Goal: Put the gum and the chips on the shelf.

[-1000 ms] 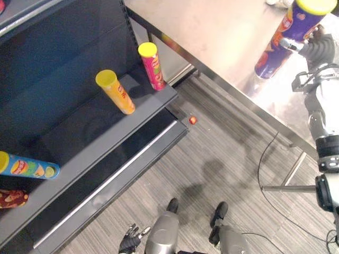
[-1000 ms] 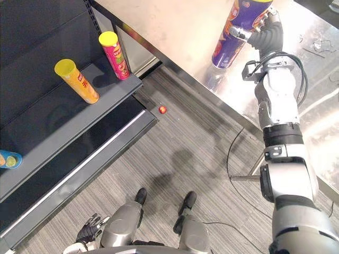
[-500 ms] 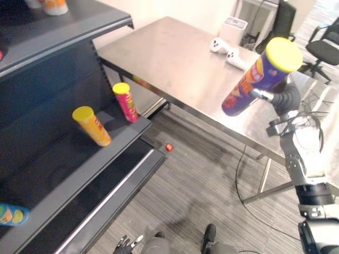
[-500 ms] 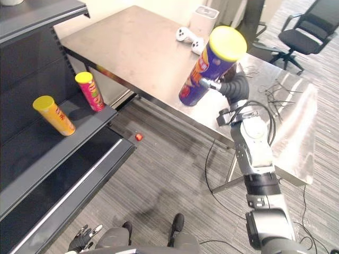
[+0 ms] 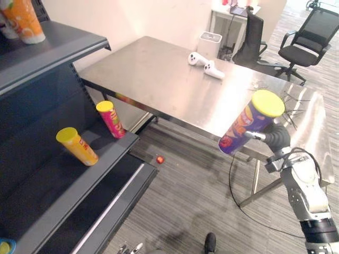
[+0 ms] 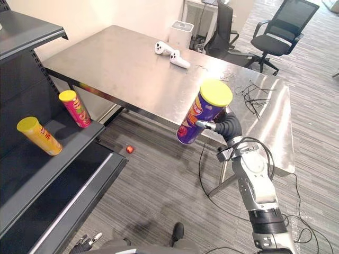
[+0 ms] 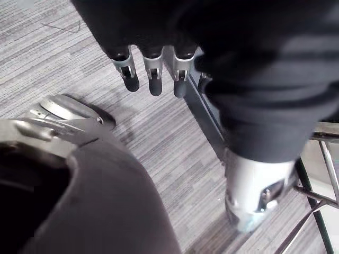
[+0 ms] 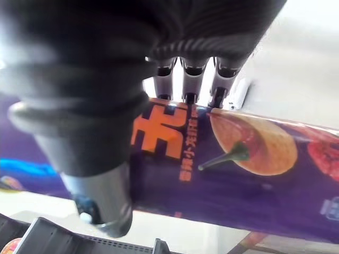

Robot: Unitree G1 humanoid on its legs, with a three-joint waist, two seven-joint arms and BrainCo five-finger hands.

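Observation:
A purple chips can (image 5: 245, 125) with a yellow lid hangs tilted in the air at the steel table's (image 5: 159, 79) near edge. My right hand (image 5: 276, 138) is shut on it, and the right wrist view shows the fingers (image 8: 185, 79) curled over the purple can (image 8: 238, 174). A yellow can (image 5: 77, 146) and a pink can (image 5: 111, 119) stand on the dark shelf's (image 5: 63, 180) middle board at the left. A small red thing (image 5: 159, 159) lies on the floor by the shelf's corner. My left hand (image 7: 152, 79) hangs low over the floor with straight fingers, holding nothing.
White controllers (image 5: 205, 57) and a white box (image 5: 210, 39) sit at the table's far side. An office chair (image 5: 299, 45) stands behind it. An orange container (image 5: 22, 20) stands on the shelf's top board. Grey striped floor (image 5: 185, 201) lies between shelf and table.
The whole picture has shifted as the camera rose. My right hand still holds the purple can, which now hangs lower, at the table's near edge rather than above its top.

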